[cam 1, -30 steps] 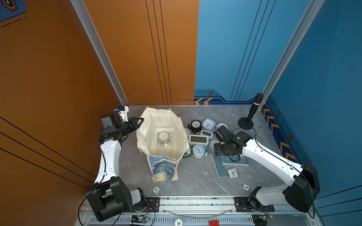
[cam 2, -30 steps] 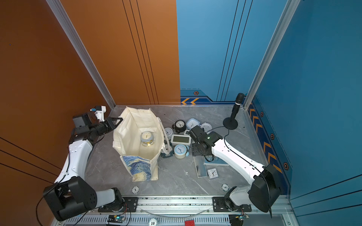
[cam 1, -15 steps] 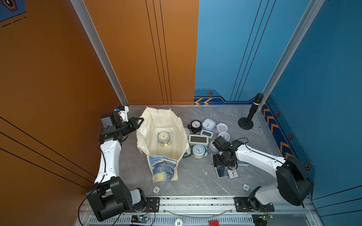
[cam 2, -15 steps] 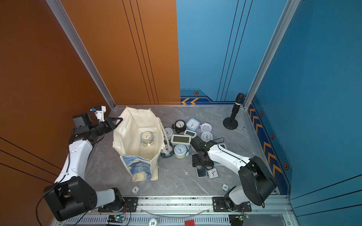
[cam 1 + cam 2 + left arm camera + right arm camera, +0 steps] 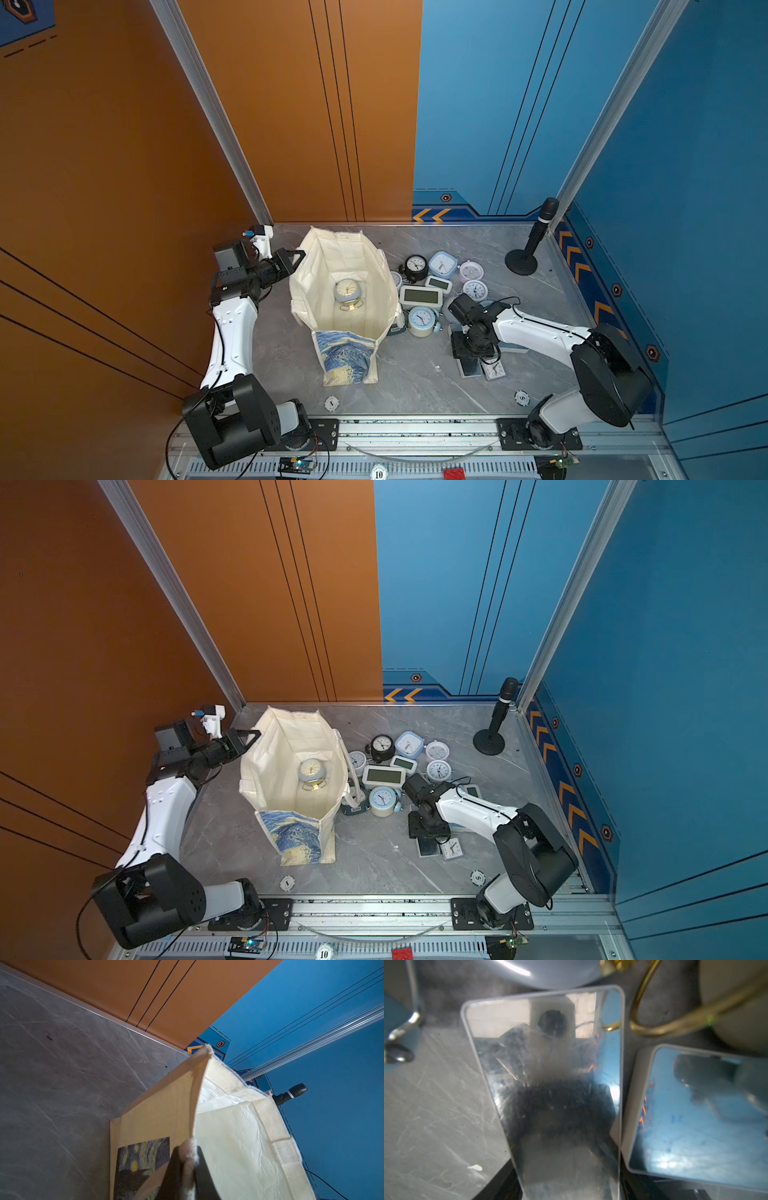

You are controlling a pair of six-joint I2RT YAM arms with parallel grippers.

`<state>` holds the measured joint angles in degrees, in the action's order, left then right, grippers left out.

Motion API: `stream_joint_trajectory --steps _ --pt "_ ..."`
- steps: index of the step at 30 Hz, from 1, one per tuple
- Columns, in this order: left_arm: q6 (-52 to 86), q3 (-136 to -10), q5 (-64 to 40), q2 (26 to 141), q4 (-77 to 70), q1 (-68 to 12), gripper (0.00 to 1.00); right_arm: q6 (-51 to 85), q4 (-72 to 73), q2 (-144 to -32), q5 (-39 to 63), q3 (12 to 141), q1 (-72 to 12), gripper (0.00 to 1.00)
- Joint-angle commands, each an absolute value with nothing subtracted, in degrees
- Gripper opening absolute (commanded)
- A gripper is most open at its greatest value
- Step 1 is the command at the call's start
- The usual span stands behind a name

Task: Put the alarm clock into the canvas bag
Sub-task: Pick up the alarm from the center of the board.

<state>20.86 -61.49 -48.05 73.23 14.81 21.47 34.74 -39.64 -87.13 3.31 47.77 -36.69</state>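
alarm clock (image 5: 471,368), mirror-faced, lies under your right tool (image 5: 475,353), grip unclear; left tool (image 5: 296,257) pinches the canvas bag (image 5: 320,270) open, so next likely: close, lift, carry over.

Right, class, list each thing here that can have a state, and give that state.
canvas bag: upright, mouth open.
round clock: lying inside the canvas bag.
left gripper: shut on the canvas bag's rim.
right gripper: straddling the mirror clock, grip unclear.
mirror clock: flat on the table.
microphone: upright on its stand.
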Motion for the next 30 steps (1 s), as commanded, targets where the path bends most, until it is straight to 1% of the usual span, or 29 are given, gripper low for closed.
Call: stream_joint_trajectory --steps 1,7,10,18,24,30 --pt "20.7 -60.6 -48.2 73.1 14.4 22.0 0.0 34.7 -39.0 -87.6 2.9 47.5 -36.2 0.63" --pt "20.8 -60.8 -48.5 73.4 14.4 21.9 0.0 34.5 -40.0 -86.7 3.2 48.6 -36.4 0.53" --pt "20.8 -60.7 -48.5 73.4 14.4 22.0 0.0 34.5 -41.1 -85.1 3.2 49.8 -36.6 0.5" --pt "20.7 -60.7 -48.5 73.8 14.5 21.9 0.0 34.9 -44.5 -80.7 2.9 55.3 -37.8 0.48" --pt "20.7 -60.6 -48.6 74.1 14.4 21.9 0.0 34.1 -46.8 -77.8 1.3 62.0 -38.4 0.45" --pt "20.8 -60.8 -49.0 73.8 14.5 21.5 0.0 29.6 -46.2 -77.2 1.6 71.3 -39.7 0.43"
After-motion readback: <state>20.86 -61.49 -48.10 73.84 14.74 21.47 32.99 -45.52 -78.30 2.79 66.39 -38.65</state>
